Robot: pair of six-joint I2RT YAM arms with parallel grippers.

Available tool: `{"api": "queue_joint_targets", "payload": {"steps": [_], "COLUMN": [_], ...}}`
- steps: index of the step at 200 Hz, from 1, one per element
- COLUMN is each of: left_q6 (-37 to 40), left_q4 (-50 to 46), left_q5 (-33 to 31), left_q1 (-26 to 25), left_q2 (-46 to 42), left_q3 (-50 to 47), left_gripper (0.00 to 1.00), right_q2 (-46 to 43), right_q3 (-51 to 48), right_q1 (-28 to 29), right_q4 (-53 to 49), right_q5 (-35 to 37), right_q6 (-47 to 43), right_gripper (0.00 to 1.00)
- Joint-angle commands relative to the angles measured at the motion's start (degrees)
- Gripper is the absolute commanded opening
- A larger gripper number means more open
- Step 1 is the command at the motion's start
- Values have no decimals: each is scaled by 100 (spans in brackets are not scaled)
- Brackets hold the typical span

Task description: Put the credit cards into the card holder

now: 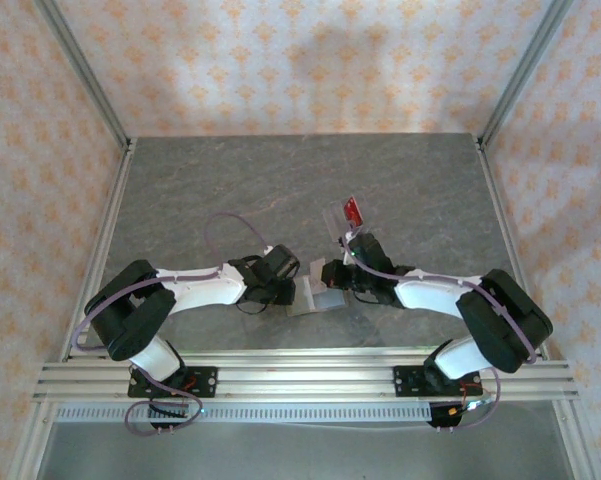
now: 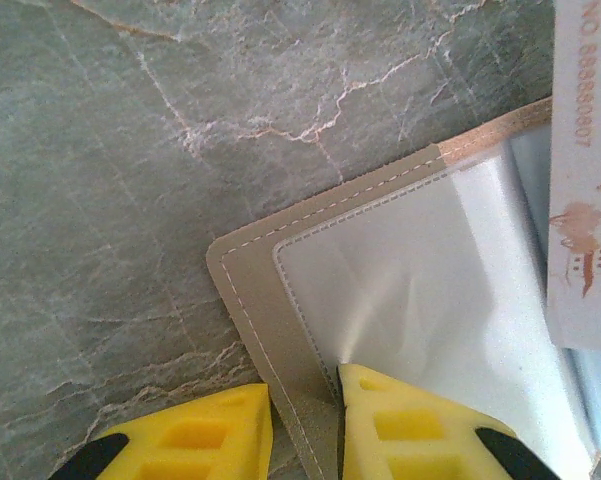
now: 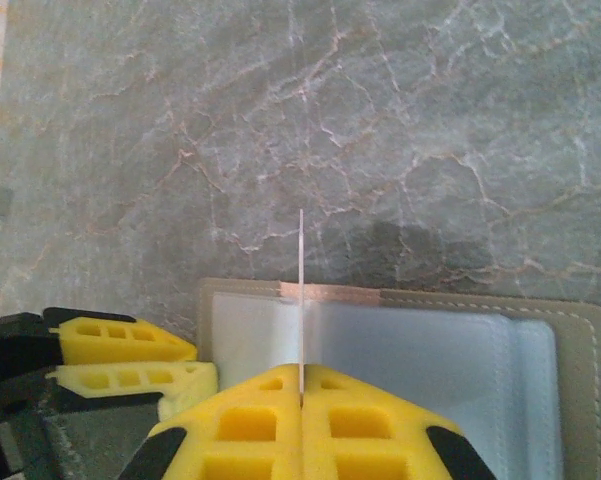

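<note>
Right gripper [image 3: 301, 405]: closed flat on a thin card [image 3: 301, 290], the two yellow fingers [image 3: 245, 425] pressed together with only the card's edge between them.
Held card: upright and seen edge-on from the right wrist, a pale line rising above the fingertips. From the left wrist, the same card [image 2: 585, 180] shows a pale face with a printed number and a small reddish drawing (only part of it inside that view).
Card against holder: standing over the open card holder [image 3: 430, 350], roughly above its far stitched border. Cannot tell whether the lower edge touches the lining, hidden behind the fingers.
Left gripper [image 2: 305, 445]: clamped on the olive border of the card holder near one rounded corner, one finger on the table side and the other on the grey lining side.
Card holder: lying open on the table [image 1: 230, 190], light grey inside facing up, olive rim with pale stitching around it. In the top view, between and just in front of the two grippers, near the middle of the table's near half.
Clear rack [image 1: 338, 218]: just beyond the right gripper, further from the arm bases, with a red card [image 1: 353, 210] standing tilted in it.
Table: grey stone pattern with pale veins.
</note>
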Motion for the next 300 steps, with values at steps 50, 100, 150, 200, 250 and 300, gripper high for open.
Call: {"api": "queue_joint_targets", "payload": {"steps": [50, 100, 150, 200, 250, 300], "left_q6": [-60, -60, -51, -42, -42, -33], "left_q4": [150, 157, 167, 181, 184, 218], "left_q5": [-117, -116, -141, -144, -170, -182], "left_q1": [-54, -56, -51, -54, -51, -50], "left_q2": [414, 449, 498, 587, 591, 625], "left_q3": [-263, -272, -299, -272, -290, -333], "left_gripper": [22, 23, 22, 22, 22, 22], "right_q2": [231, 509, 494, 656, 779, 715], "right_q3": [-346, -530, -735, -1034, -1189, -1268], "right_q1": [30, 30, 21, 12, 14, 21], "right_q4": [905, 1641, 1990, 2517, 2485, 1898], "right_q5": [-225, -533, -626, -807, -795, -644], "right_q6": [354, 688, 904, 1235, 1250, 1050], "right_gripper": [0, 0, 0, 0, 0, 0]}}
